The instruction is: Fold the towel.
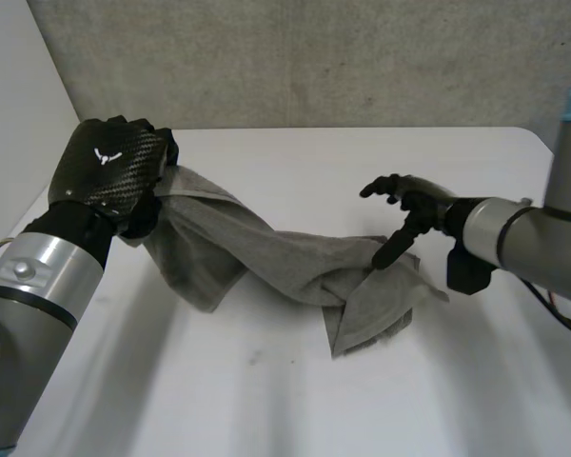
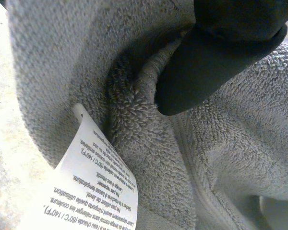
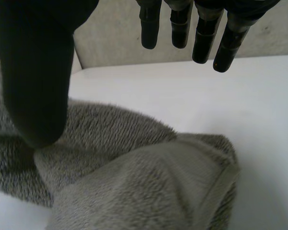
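Observation:
A grey towel (image 1: 285,262) stretches in a rumpled band across the white table (image 1: 266,400). My left hand (image 1: 109,171) is shut on the towel's left end and holds it raised off the table. In the left wrist view its thumb (image 2: 206,62) presses into the grey pile (image 2: 134,134) beside a white care label (image 2: 93,191). My right hand (image 1: 409,205) is open over the towel's right end, thumb pointing down close to the cloth. In the right wrist view straight fingers (image 3: 201,38) and the thumb (image 3: 36,81) hover above the bunched towel (image 3: 149,187), holding nothing.
A grey wall (image 1: 314,57) runs behind the table's far edge. Bare table surface lies in front of the towel and to its right (image 1: 495,381). A pale wall stands at the left (image 1: 19,114).

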Action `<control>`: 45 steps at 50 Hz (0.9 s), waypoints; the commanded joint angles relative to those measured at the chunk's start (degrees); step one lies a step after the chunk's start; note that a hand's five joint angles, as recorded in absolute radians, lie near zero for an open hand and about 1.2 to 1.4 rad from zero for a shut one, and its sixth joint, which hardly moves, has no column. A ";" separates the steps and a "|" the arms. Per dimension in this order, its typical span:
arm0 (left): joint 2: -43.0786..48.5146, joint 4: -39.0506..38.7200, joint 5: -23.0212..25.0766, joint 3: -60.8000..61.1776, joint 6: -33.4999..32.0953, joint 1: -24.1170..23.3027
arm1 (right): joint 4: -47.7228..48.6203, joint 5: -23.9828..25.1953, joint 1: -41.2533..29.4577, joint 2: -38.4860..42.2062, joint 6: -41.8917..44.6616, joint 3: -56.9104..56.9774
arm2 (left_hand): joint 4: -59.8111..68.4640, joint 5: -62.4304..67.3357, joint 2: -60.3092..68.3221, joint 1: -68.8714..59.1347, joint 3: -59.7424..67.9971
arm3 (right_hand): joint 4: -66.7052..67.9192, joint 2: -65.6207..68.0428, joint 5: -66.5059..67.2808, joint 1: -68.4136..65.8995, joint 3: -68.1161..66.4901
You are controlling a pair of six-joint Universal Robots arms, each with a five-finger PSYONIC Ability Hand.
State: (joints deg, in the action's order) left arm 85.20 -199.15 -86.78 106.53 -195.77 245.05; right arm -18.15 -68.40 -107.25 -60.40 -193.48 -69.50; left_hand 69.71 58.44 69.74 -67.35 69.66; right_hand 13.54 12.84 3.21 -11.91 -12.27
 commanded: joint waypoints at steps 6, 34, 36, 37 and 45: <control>-1.18 -0.18 2.76 0.26 -0.14 2.36 | -1.01 -3.57 -2.70 9.50 5.03 4.10 | 10.29 11.56 10.26 -12.65 10.34 | 0.73 1.43 1.06 -2.36 -2.00; 23.25 -12.66 -1.80 -42.00 -4.01 8.61 | 49.77 -17.12 -6.22 -8.23 48.01 6.86 | 10.29 11.56 10.26 -12.65 10.34 | 66.46 67.16 66.79 -68.09 -67.73; 23.78 -12.75 -2.68 -41.84 -3.83 8.69 | 50.05 -16.94 -6.13 -8.68 49.07 4.57 | 10.29 11.56 10.26 -12.65 10.34 | 66.46 67.16 66.79 -68.09 -67.73; 23.78 -12.75 -2.69 -41.84 -3.83 8.69 | 50.05 -16.94 -6.13 -8.68 49.08 4.55 | 10.29 11.56 10.26 -12.65 10.34 | 66.46 67.16 66.79 -68.09 -67.73; 24.57 -15.46 -0.50 -23.24 -4.00 8.70 | 45.84 -14.39 -5.43 -4.57 50.92 -10.28 | 10.29 11.56 10.26 -12.65 10.34 | 66.46 67.16 66.79 -68.09 -67.73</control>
State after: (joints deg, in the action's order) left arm 109.52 -212.02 -89.34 68.91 -199.74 253.71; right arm 31.88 -84.80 -113.09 -69.06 -143.34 -69.86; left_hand 69.72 58.85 69.77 -67.94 69.69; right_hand 68.11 66.70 54.37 -54.59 -67.52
